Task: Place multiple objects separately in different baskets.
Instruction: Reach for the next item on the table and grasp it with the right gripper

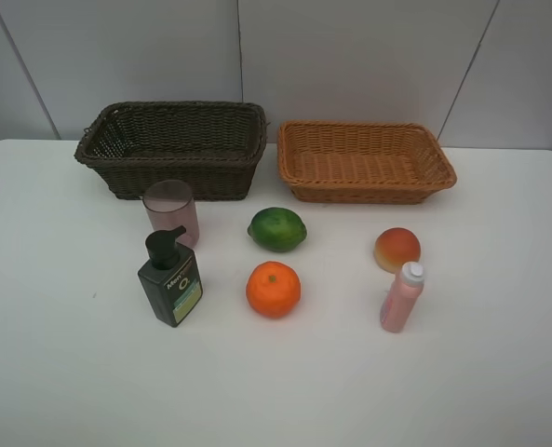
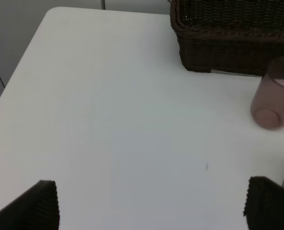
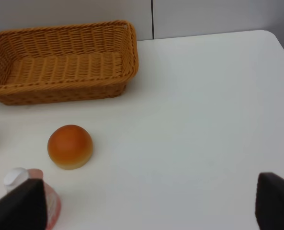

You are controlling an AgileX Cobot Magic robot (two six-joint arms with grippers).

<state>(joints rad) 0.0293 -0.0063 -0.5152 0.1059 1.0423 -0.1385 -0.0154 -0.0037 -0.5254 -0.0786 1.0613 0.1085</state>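
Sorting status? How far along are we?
Done: nothing; the dark brown wicker basket and the orange-tan wicker basket both look empty. In hand: nothing; left tool and right tool are open. Left: all six, on the white table: translucent pink cup, dark green pump bottle, round green fruit, orange citrus fruit, orange-red peach, pink white-capped bottle.

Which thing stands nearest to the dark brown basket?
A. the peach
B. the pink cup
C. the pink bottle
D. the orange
B: the cup stands just in front of the dark basket, and the other three lie farther off.
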